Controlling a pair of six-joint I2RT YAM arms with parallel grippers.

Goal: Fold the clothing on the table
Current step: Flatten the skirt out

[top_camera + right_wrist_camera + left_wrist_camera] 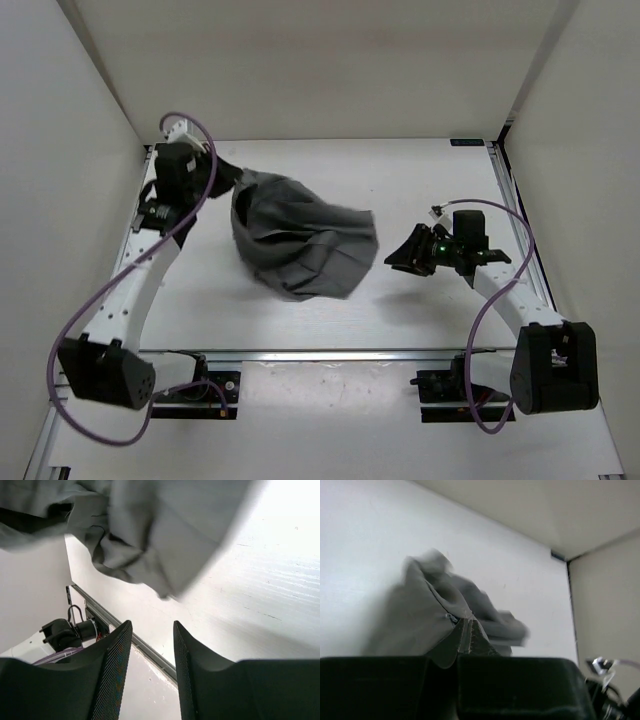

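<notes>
The left gripper (224, 180) is pressed shut on one edge of the clothing (300, 245) and holds that edge up. The clothing is plain grey and soft. It is bunched up with lots of folds, and it hangs from the pinch in a lumpy heap over the middle of the table (420, 175). The right gripper (398, 260) is near the heap, on its right side. Its fingers (112, 670) are spread apart with nothing between them, and they do not touch the cloth.
</notes>
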